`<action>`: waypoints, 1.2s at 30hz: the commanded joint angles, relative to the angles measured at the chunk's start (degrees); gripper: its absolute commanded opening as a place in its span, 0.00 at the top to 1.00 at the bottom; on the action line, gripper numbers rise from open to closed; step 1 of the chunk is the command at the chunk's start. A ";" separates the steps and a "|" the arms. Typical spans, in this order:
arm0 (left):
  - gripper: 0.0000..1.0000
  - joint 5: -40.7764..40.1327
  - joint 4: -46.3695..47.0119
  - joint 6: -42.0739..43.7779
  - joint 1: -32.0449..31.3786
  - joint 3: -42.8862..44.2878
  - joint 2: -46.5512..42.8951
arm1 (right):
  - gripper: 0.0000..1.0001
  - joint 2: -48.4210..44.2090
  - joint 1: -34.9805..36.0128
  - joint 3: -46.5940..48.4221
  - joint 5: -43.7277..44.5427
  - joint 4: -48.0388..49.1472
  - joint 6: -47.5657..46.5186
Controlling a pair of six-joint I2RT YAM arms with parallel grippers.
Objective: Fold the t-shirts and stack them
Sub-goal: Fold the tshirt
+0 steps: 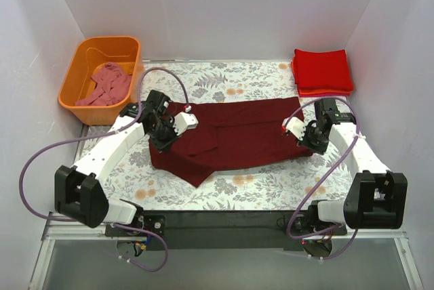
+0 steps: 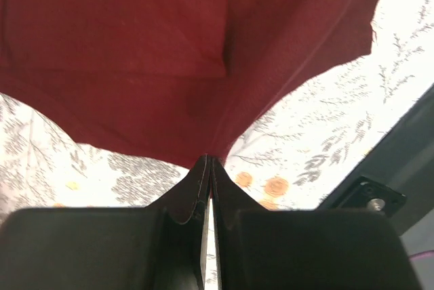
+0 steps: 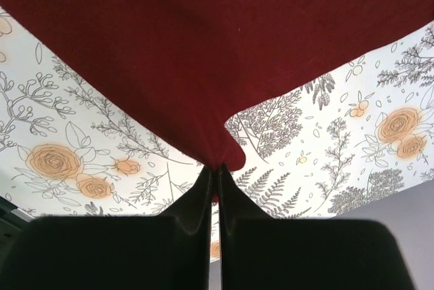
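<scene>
Maroon shirt comes first, because both hands have it. Nearest us, the left hand is clamped on a pinch of its edge, and the right hand is clamped on another. In each wrist view the cloth stands off the table and narrows to a peak where it enters the grip. We read that as deliberate: with one hand at the left end and one at the right, the cloth hangs evenly between them and can be carried over as one fold rather than bunching.

The shirt lies across the middle of the table, its long side running left to right. One flap is already laid over the body, and a pointed corner reaches toward the near edge. It is a soft, matte knit with a fine grain, and it sags in smooth curves away from the held points. The table under it wears a pale, flat print of grey leaves and orange roses.

Farther back, at the far right corner, the red stack sits as neat flat squares with edges lined up. We judge it the place for this shirt once folded. At the far left, the tub, glossy orange plastic with rounded corners, holds the pink shirt, crumpled in a heap.
</scene>
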 commanded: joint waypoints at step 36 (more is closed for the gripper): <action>1.00 4.48 5.66 10.79 11.50 28.67 32.15 | 0.99 32.94 -1.14 30.41 0.03 -1.53 -7.00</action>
